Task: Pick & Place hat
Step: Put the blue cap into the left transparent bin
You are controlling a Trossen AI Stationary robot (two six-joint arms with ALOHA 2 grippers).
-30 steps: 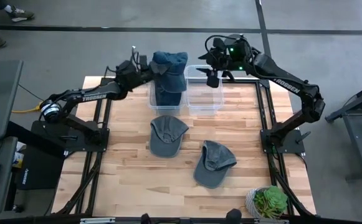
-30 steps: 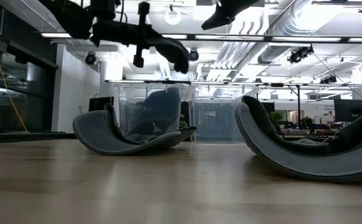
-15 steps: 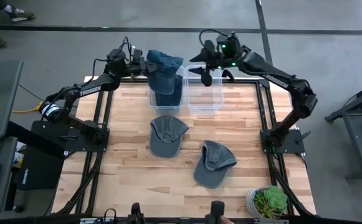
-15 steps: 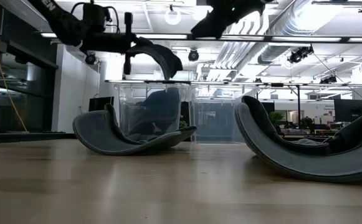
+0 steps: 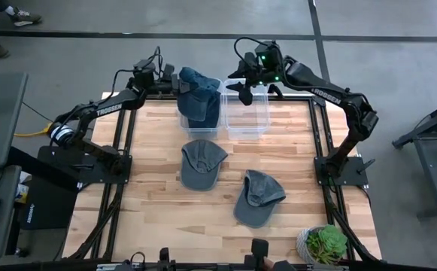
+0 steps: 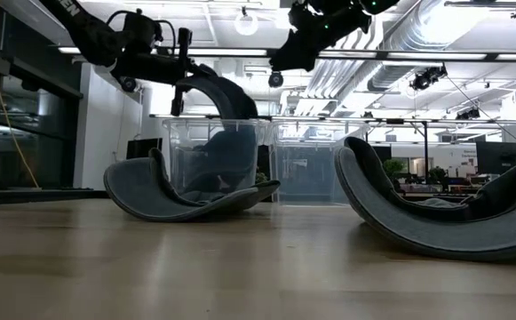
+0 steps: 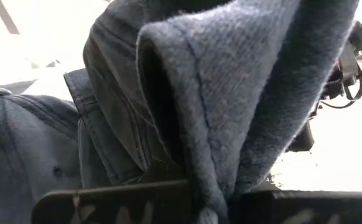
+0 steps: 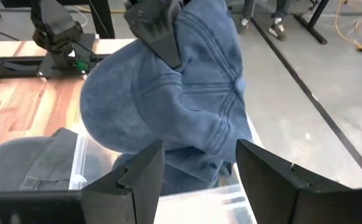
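Caps: four seen. One blue denim cap (image 5: 195,81) is pinched in the left tool (image 5: 174,80), held above the left bin at the far edge of the worktop (image 5: 150,196). A second blue cap (image 5: 201,113) lies inside that bin, partly covered by the held one. Two grey caps lie on the open worktop: one (image 5: 201,162) at centre, one (image 5: 257,197) nearer and to the right.

Bins: two clear plastic, side by side at the far edge; left bin (image 5: 183,120), right bin (image 5: 246,120).

Tools: two. Right tool (image 5: 244,89) hovers over the right bin's far-left corner, fingers spread, gripping nothing.

Potted plant (image 5: 323,244): one, near right corner.

Obscured: left wrist view filled by denim folds; the left tool's fingertips are buried in fabric.
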